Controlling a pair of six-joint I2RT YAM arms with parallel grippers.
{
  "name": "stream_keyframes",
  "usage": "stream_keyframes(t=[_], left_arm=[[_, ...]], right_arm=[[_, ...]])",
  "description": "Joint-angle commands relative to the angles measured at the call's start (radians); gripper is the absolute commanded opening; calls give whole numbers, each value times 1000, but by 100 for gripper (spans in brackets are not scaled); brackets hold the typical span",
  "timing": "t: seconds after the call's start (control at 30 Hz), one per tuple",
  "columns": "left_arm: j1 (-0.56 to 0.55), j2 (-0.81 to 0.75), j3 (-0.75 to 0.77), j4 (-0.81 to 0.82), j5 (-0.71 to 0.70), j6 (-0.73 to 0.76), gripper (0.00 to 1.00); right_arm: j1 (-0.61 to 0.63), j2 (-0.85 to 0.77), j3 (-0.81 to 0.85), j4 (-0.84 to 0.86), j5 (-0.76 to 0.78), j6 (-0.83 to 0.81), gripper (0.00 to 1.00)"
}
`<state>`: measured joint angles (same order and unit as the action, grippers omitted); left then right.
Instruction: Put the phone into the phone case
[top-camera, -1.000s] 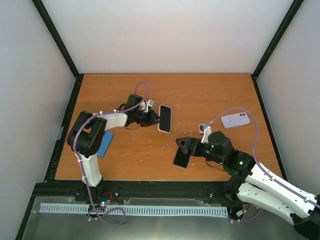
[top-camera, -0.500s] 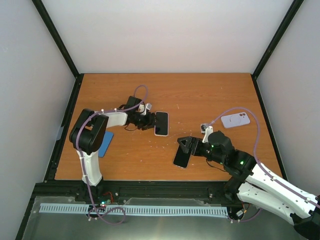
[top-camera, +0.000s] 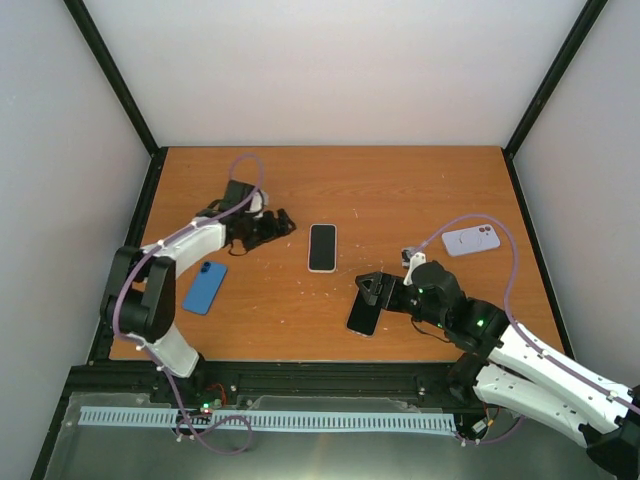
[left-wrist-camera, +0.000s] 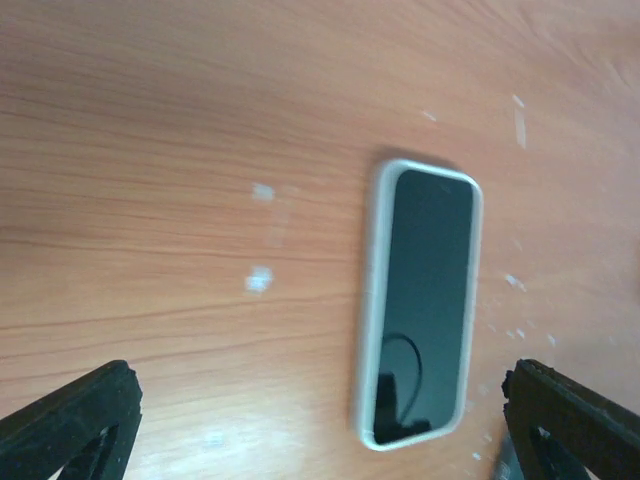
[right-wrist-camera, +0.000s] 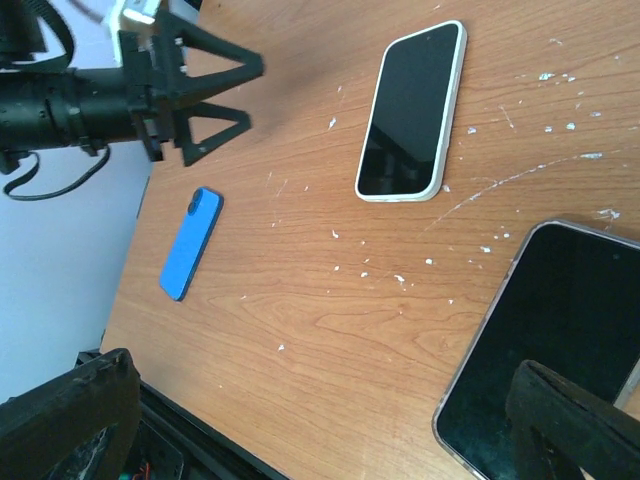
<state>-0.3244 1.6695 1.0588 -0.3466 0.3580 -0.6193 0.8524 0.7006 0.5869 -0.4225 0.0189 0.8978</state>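
Observation:
A black-screened phone (top-camera: 321, 247) with a white case rim around it lies flat, screen up, mid-table; it also shows in the left wrist view (left-wrist-camera: 422, 300) and the right wrist view (right-wrist-camera: 412, 110). My left gripper (top-camera: 276, 225) hangs open to the left of it, apart from it, jaws wide (left-wrist-camera: 320, 390) with only table between them. My right gripper (top-camera: 373, 291) is open above the far end of a second, dark phone (top-camera: 364, 316) near the front. In the right wrist view (right-wrist-camera: 320, 385) that dark phone (right-wrist-camera: 560, 350) lies by the right finger.
A blue phone or case (top-camera: 204, 287) lies face down at the left, beside the left arm. A white one with a camera cutout (top-camera: 470, 240) lies at the back right. A small white and black piece (top-camera: 405, 257) on the right arm is its wrist camera.
My left gripper has opened, let go of the white-rimmed phone and drawn back to the left. The phone shifted slightly and now lies flat by itself. The right arm has not moved.

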Motion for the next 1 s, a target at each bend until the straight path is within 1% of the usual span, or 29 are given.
stream_keyframes(t=[0.0, 0.07, 0.13, 0.23, 0.33, 0.4, 0.47, 0.6, 0.67, 0.83, 0.97], left_arm=[[142, -95, -67, -79, -79, -5, 99], [209, -133, -95, -80, -55, 9, 100], [268, -165, -115, -93, -62, 13, 99], [348, -195, -134, -116, -102, 17, 99], [417, -222, -158, -121, -145, 24, 99], [458, -236, -180, -123, -159, 15, 99], [490, -246, -208, -122, -173, -6, 99], [498, -252, -250, -138, -244, -85, 99], [502, -249, -273, -132, -256, -109, 100], [539, -248, -322, -99, -244, -134, 99], [544, -259, -335, -82, -249, -144, 100]], right_arm=[[-3, 6, -3, 21, 25, 3, 98], [-4, 21, 5, 11, 46, -4, 99], [-9, 50, 24, -38, 102, 11, 100], [-31, 109, 65, -91, 138, 2, 100], [-61, 151, 94, -104, 145, -3, 100], [-104, 180, 110, -115, 144, -2, 100], [-166, 214, 127, -129, 127, 2, 100], [-346, 298, 148, -145, 38, 39, 100], [-427, 349, 165, -160, 6, 55, 100], [-614, 501, 237, -221, 13, 58, 100], [-752, 649, 332, -282, 45, 56, 100]])
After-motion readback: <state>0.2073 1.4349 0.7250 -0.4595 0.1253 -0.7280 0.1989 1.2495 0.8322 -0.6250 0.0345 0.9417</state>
